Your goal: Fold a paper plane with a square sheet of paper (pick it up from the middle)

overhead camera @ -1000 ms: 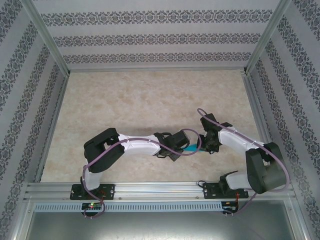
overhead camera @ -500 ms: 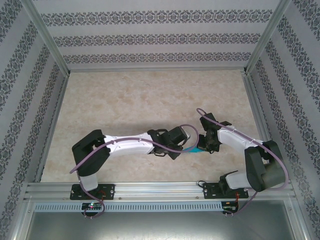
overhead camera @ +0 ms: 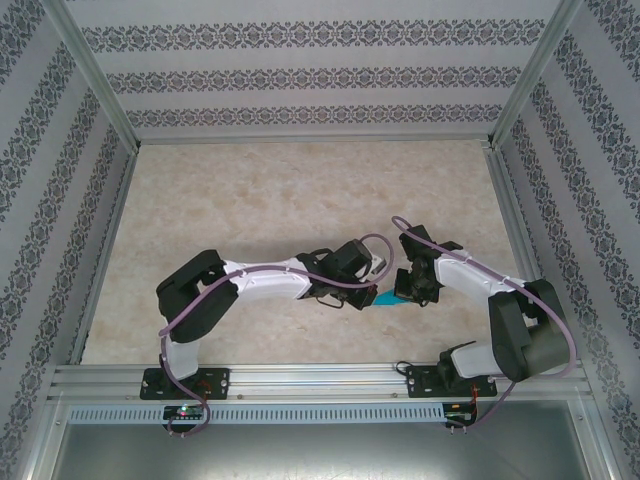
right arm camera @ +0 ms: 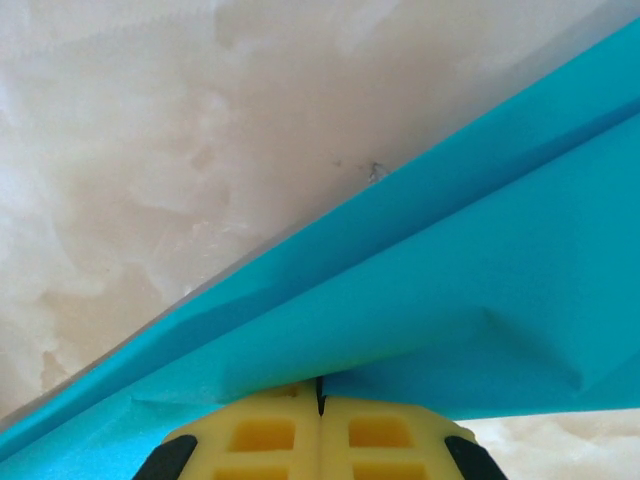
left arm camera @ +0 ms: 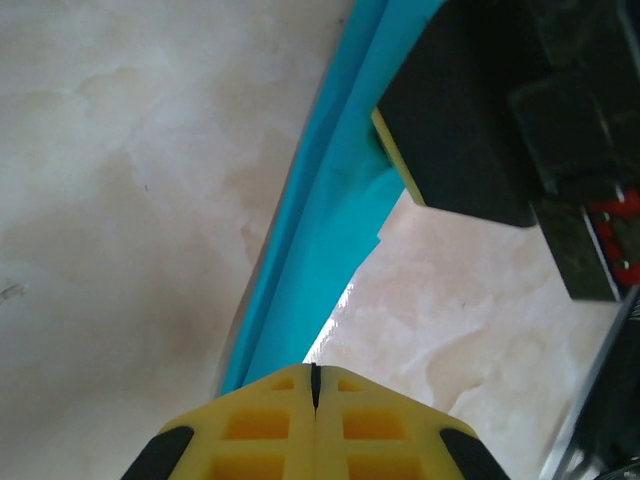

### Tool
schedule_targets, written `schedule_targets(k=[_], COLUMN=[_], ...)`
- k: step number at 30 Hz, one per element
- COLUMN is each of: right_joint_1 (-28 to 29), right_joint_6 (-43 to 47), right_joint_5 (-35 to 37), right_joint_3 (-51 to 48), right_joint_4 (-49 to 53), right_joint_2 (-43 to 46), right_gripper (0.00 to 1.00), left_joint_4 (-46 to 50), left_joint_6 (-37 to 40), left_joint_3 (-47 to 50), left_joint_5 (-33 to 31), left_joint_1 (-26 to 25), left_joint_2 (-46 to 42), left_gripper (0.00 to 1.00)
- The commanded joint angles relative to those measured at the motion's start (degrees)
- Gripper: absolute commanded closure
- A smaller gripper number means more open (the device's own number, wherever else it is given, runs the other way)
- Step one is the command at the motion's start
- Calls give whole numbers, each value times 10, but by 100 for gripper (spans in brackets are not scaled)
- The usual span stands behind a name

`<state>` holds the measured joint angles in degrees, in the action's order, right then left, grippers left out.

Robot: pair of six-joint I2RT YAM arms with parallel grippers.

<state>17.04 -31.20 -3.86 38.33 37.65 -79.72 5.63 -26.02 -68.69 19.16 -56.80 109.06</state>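
Left wrist view: I am keeping the fingers of my left gripper (left arm camera: 313, 372) pressed together to a hairline seam. The near end of the paper plane (left arm camera: 320, 230) is running right up to the tips, so I judge I am pinching it, though the bite itself is hidden. From there the folded turquoise strip is stretching straight ahead of me and a little to the right, long axis pointing at my right gripper (right arm camera: 320, 388). That one is also clamping shut on the paper, which is fanning out ahead of it and off to its right.

Both arms are equally near, one at each end of the strip, almost nose to nose. Any next crease, I judge, is going to turn on that line between the two grips staying taut and straight.

Below both grippers the marbled beige table (overhead camera: 280, 200) is lying bare and smooth. Beyond it, patterned walls (overhead camera: 300, 75) in a metal frame are closing in the far side and both flanks.
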Motion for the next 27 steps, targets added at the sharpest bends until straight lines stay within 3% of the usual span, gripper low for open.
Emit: schedule_targets(k=[1,8,27], right_joint_1=[2,2,5], right_joint_6=[11,13,19], right_joint_5=[17,16,20], right_joint_3=[4,5,10], right_joint_4=[19,20,24], right_joint_2=[-12,-13,-19], right_gripper=[100,100,100], left_joint_4=[-94,-95,-80], left_joint_6=[-32,-36,-18], left_joint_3=[6,-14,-18], left_joint_5=[69,109,106], left_joint_1=[9,14,34], left_joint_2=[9,57,85], left_gripper=[95,99,100])
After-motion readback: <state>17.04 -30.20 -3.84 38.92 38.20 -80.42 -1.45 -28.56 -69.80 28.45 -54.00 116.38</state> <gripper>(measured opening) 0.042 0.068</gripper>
